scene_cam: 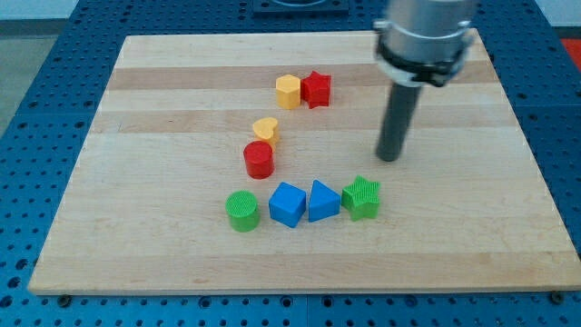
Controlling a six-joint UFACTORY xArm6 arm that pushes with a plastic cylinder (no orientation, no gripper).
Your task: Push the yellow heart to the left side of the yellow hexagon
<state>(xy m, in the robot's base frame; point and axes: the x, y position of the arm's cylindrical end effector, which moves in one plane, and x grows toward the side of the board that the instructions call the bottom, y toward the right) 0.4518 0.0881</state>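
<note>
Hovering out on the view's right, my tip (389, 158) is touching down on the wooden board (163, 82), well apart from every block, and with only a bare rod there are no jaws to be open or shut. Over to its left, the yellow heart (265, 128) is sitting just above the red cylinder (259, 159), below the yellow hexagon (288, 91), which is touching the red star (316, 88). Along the lower row, the green cylinder (242, 211), blue cube (287, 203), blue triangle (322, 201) and green star (361, 197) are lining up.
</note>
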